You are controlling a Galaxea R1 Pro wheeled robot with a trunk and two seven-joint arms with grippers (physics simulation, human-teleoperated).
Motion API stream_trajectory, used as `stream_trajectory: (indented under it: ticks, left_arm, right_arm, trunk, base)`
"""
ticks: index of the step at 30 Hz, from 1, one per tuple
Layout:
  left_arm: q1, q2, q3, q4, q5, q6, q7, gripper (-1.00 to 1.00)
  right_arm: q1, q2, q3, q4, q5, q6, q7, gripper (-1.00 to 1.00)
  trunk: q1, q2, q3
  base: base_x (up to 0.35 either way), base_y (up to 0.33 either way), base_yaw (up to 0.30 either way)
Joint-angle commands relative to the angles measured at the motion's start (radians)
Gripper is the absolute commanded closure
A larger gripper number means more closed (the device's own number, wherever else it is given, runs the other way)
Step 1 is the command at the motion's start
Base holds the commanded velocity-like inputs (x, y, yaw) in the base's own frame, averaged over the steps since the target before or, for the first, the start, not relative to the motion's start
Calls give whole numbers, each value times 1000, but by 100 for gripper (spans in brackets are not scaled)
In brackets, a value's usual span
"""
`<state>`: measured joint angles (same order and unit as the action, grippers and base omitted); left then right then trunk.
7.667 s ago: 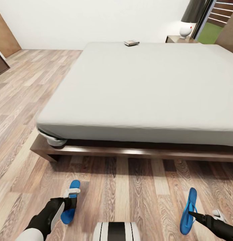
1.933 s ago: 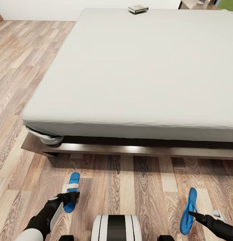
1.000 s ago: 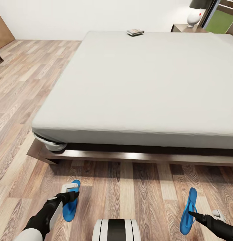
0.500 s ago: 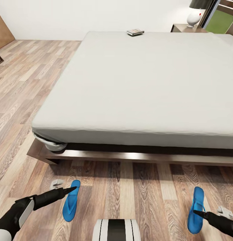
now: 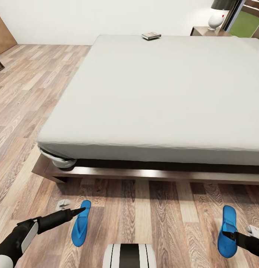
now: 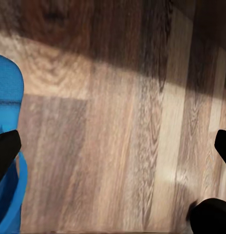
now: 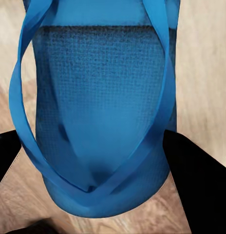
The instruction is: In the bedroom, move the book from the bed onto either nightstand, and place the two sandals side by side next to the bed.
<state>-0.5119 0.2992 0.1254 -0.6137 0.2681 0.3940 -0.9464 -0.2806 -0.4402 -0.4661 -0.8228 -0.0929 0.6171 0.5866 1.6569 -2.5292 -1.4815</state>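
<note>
The book [image 5: 151, 35] lies at the far edge of the bed [image 5: 155, 93], close to the nightstand [image 5: 204, 31]. One blue sandal [image 5: 81, 222] lies flat on the floor in front of the bed frame. My left gripper [image 5: 72, 208] stands open beside it, and floor shows between its fingers [image 6: 7, 153] in the left wrist view, with the sandal [image 6: 8, 92] along one finger. The other sandal [image 5: 228, 235] lies low at the right, gripped across its width by my right gripper [image 5: 238, 233]. That sandal [image 7: 101, 97] sits between the black fingers [image 7: 198, 185].
A white lamp [image 5: 216, 16] stands on the nightstand. The bed's dark wooden frame [image 5: 152, 173] runs across just ahead of both sandals. Wood-plank floor [image 5: 29, 96] stretches to the left, toward a tan door [image 5: 3, 33]. My own trunk [image 5: 129, 256] shows at the bottom.
My left gripper has let go of its sandal and opened, leaving it flat on the floor. The right sandal has turned from on edge to flat and shifted right with my right gripper.
</note>
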Motion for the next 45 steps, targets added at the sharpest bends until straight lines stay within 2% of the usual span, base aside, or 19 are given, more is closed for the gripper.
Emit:
stream_trajectory:
  ticks: [1,6,7,8,9,11,13,22,24,26,27,29,30,32,35,43,44,45]
  left_arm:
    - [0,0,0,1,6,9,0,-100]
    - [0,0,0,2,4,8,1,-100]
    - [0,0,0,2,4,8,1,-100]
    - [0,0,0,2,4,8,0,-100]
    - [0,0,0,2,5,8,0,-100]
    - [0,0,0,2,5,9,0,-100]
    - [0,0,0,2,5,9,0,-100]
    - [0,0,1,2,6,9,-2,-100]
    - [0,0,0,2,6,9,-2,-100]
    - [0,0,-1,2,5,9,-2,-100]
    - [0,-1,-1,2,5,9,-2,-100]
    - [0,-2,-2,2,5,9,-2,-100]
    - [0,-5,-2,2,5,9,-2,-100]
    - [0,-9,-3,2,3,8,-1,-100]
    - [0,-10,-3,2,2,8,-1,-100]
    - [0,-22,-4,2,0,8,1,-100]
    - [0,-23,-4,2,0,8,1,-100]
    - [0,-23,-4,2,0,8,1,-100]
  right_arm:
    - [0,0,-2,-1,-10,9,-2,100]
    - [0,0,-1,-2,-2,8,-21,100]
    - [0,1,-1,-6,8,8,-47,100]
    - [0,1,0,-20,56,7,-149,100]
    - [0,1,0,-26,81,7,-200,100]
    - [0,3,0,-32,110,6,-263,100]
    - [0,5,0,-35,126,6,-293,100]
    - [0,7,5,-42,137,3,-308,100]
    - [0,18,6,-40,137,-24,-309,100]
    - [0,55,12,-36,141,-53,-310,100]
    - [-1,94,21,-33,164,-78,-311,100]
    - [-1,112,25,-31,205,-96,-312,100]
    - [-2,121,26,-21,237,-135,-312,100]
    - [-3,135,27,0,255,-239,-312,100]
    - [-4,140,27,9,260,-300,-312,100]
    - [-6,143,27,34,259,-323,-312,100]
    - [-6,143,26,41,260,-338,-312,100]
    - [-6,145,25,50,260,-401,-333,100]
  trunk:
    - [0,0,-1]
    - [0,0,-1]
    - [0,0,-1]
    - [0,0,-1]
    - [0,0,-1]
    - [0,0,-1]
    - [0,0,-1]
    - [0,0,-1]
    - [0,0,-1]
    - [0,0,-1]
    - [0,0,-1]
    - [0,0,-1]
    - [0,0,-1]
    - [0,0,-1]
    - [0,0,-1]
    - [0,0,-1]
    - [0,0,-1]
    - [0,0,-1]
  base:
    - [0,260,0]
    - [0,283,0]
    - [0,290,0]
    - [0,291,0]
    - [0,291,0]
    - [0,291,0]
    - [0,291,0]
    - [0,291,0]
    - [0,291,0]
    - [0,291,0]
    - [0,291,0]
    - [0,291,0]
    - [0,291,0]
    - [0,291,0]
    - [0,291,0]
    - [0,291,0]
    - [0,291,0]
    - [0,291,0]
